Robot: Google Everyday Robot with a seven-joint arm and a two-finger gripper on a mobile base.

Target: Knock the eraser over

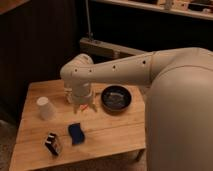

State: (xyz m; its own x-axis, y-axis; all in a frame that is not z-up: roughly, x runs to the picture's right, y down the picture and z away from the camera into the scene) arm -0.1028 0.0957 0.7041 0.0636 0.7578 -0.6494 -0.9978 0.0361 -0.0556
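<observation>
The eraser (53, 144) is a small near-black block with a white and orange label. It stands near the front left edge of the wooden table (115, 132). My gripper (83, 107) hangs from the white arm over the middle of the table. It is behind and to the right of the eraser, well apart from it. A blue pad (76, 133) lies between the gripper and the eraser.
A white cup (45, 108) stands upside down at the table's left. A dark bowl (116, 97) sits to the right of the gripper. My white arm (180, 95) fills the right side of the view.
</observation>
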